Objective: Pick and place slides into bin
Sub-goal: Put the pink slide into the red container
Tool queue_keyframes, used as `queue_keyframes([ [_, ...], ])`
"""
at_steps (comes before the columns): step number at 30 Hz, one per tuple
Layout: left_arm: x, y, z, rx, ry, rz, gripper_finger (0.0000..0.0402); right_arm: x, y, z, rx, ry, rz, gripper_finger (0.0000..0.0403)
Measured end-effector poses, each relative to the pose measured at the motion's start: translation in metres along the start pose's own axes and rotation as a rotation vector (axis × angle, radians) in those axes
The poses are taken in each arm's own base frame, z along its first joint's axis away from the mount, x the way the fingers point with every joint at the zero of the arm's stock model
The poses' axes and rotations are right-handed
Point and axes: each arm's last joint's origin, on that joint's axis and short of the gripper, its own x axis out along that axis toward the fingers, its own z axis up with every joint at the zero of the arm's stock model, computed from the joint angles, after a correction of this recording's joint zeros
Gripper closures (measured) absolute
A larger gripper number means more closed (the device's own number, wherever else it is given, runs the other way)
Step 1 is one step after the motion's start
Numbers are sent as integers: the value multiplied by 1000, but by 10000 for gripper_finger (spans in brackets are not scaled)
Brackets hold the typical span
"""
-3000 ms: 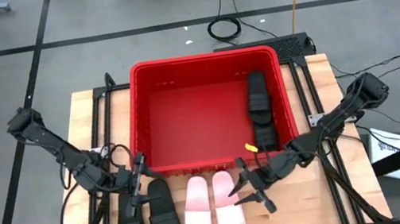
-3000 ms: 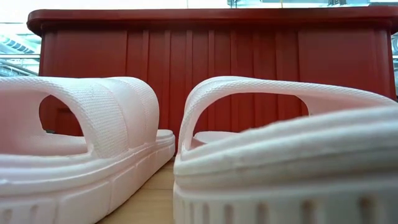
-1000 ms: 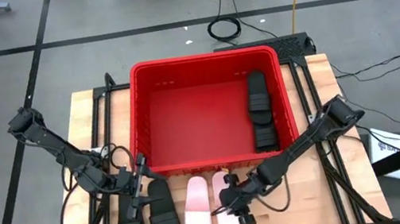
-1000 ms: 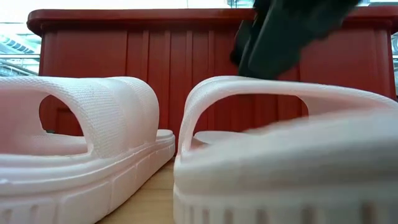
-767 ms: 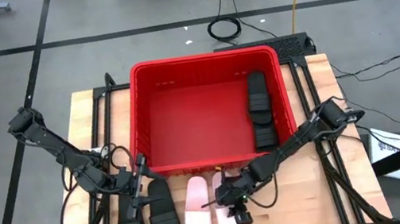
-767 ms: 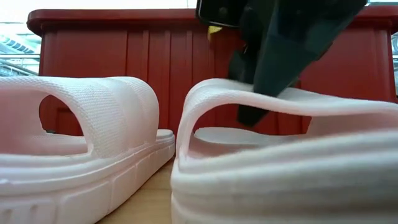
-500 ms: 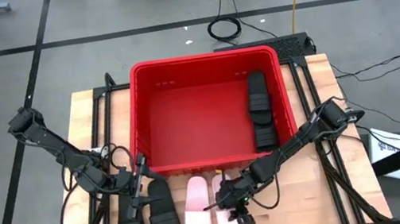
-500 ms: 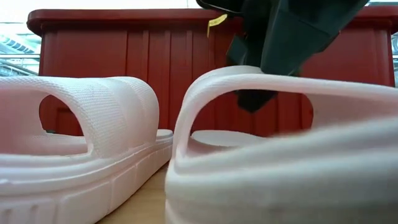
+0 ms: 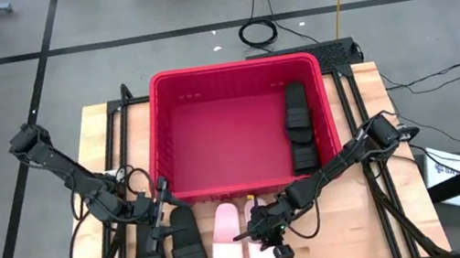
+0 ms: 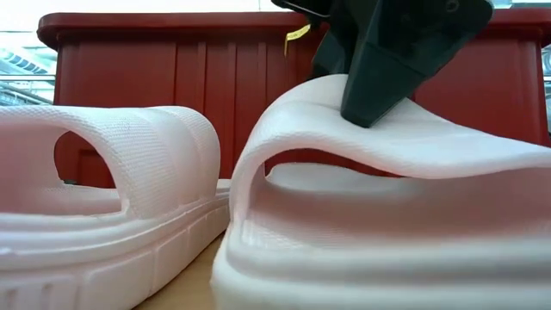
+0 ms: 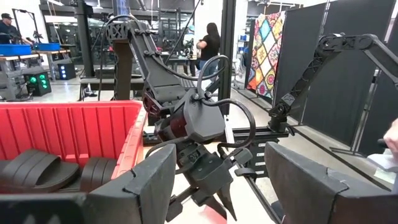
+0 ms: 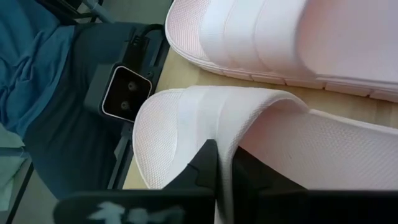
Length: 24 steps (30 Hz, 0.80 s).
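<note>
The right gripper (image 9: 263,235) is clenched on the strap of the right-hand pale pink slide (image 9: 267,255), which sits on the near part of the table (image 9: 356,220), just in front of the red bin (image 9: 239,127); the strap is pinched upward between the dark fingers (image 10: 379,82). Its pale twin (image 9: 226,245) lies just beside it on the left. Further left, the left gripper (image 9: 159,216) hangs with jaws released above two black slides (image 9: 168,254). More black slides (image 9: 300,127) lie inside the bin along its right wall
</note>
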Motion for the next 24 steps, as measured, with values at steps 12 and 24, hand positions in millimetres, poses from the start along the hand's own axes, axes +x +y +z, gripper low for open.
queue_keyframes([
  [12, 0, 0, 0, -5, 0, 0, 151, -12, 3, 7, -28, -40, -4, 399],
  [24, 0, 0, 0, -4, 0, 2, 151, -22, 18, 14, -124, -115, 38, 400],
])
